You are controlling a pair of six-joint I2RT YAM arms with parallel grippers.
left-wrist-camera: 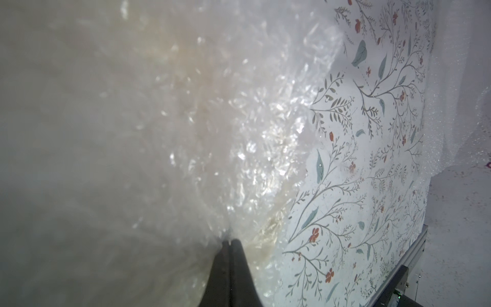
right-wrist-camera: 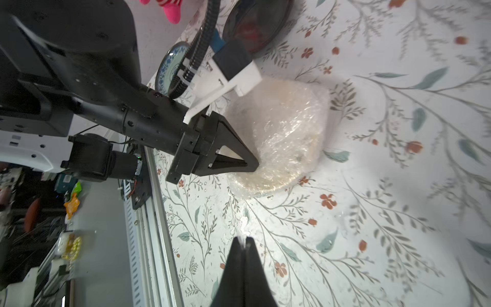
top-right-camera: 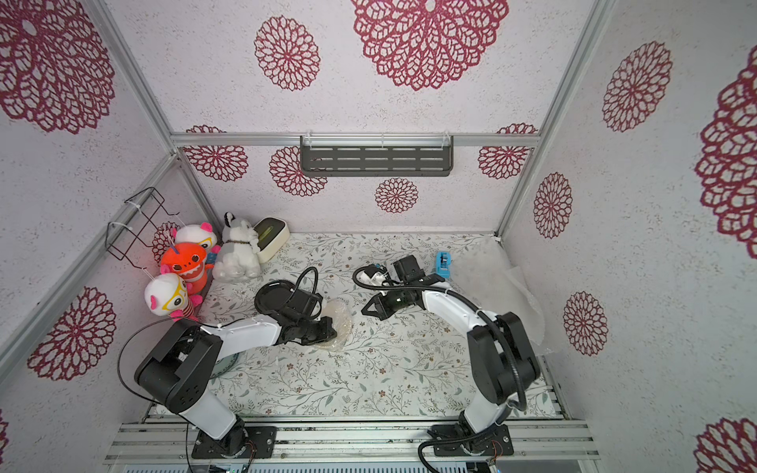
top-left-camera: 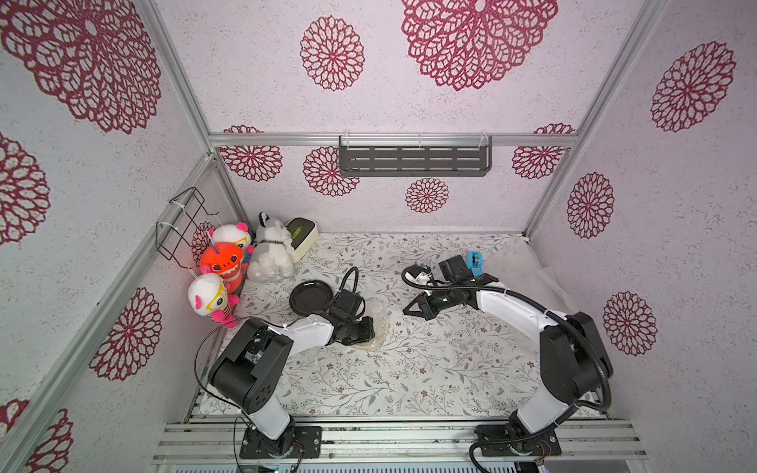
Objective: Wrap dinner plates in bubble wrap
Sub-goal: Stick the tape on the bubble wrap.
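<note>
teal-patterned plate [right-wrist-camera: 168, 69], clear from right wrist

Both top views are bright with even, diffuse light from overhead, and shadows on the surface [top-left-camera: 409, 368] are faint and soft. Wide-angle stretch toward frame edges. Orange plush [top-left-camera: 223, 262] at mid-left is blown out and glowing. Left wrist view: bubble wrap [left-wrist-camera: 186, 133] fills the left half, badly out of focus, dim grey at lower left, with glare sparkles mid-frame. Right wrist view: centre is sharp, right edge blurred, lower left dark, right gripper [right-wrist-camera: 243, 240] at bottom soft.
</note>
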